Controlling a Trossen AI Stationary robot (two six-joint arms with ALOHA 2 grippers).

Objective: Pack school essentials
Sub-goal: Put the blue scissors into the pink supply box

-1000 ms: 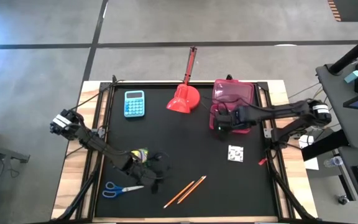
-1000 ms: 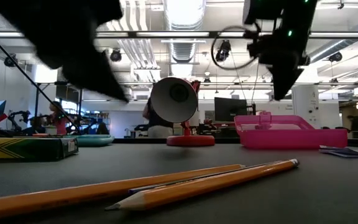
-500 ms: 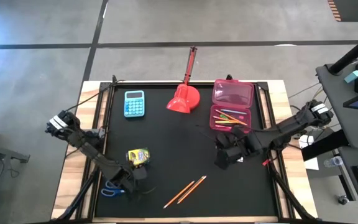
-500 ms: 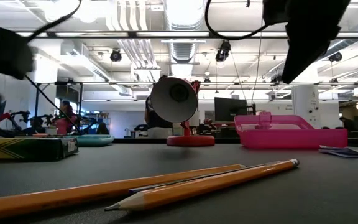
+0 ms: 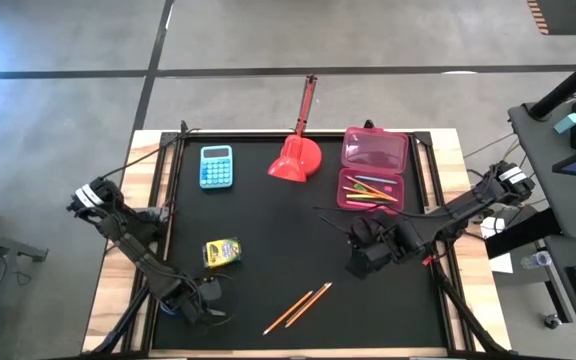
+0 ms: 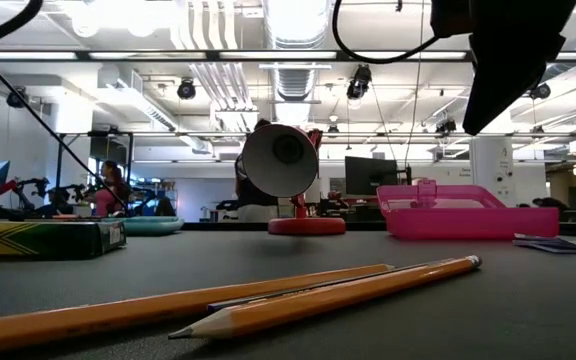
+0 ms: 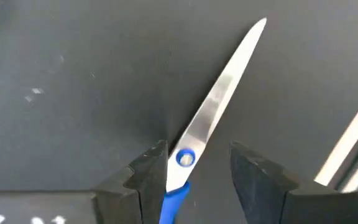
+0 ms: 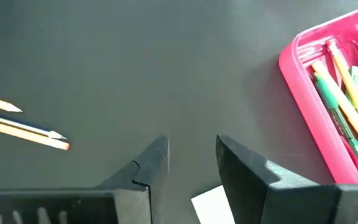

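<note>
Dark left gripper (image 7: 194, 171) is low at the near-left corner of the black mat (image 5: 298, 220), fingers (image 7: 146, 177) parted either side of the steel-bladed, blue-handled scissors (image 7: 213, 115); the pivot screw sits between the fingers, one finger is almost on the blade, the other is apart, so nothing is clamped. Scissors lie flat, blade tip pointing away from the gripper. In the high view the gripper (image 5: 196, 298) covers the scissors.

Right gripper (image 8: 191, 158) hangs above the mat right of centre, fingers (image 8: 244, 168) a little apart with nothing between them. A white square card (image 8: 213, 204) lies on the mat right under it, mostly hidden. In the high view this gripper (image 5: 360, 258) is just near of the open pink plastic pencil case (image 5: 373, 170).

Pink case holds thin yellow, orange and green pens and pencils (image 8: 340, 93) in its tray, clear lid folded back. Two orange wooden pencils (image 5: 298, 307) lie side by side on the mat near the front edge, between the grippers. Small yellow-green crayon box (image 5: 221, 251) sits left of centre, apart from both grippers. Light-blue calculator (image 5: 216, 166) and red desk lamp (image 5: 296, 155) stay along the far edge.
</note>
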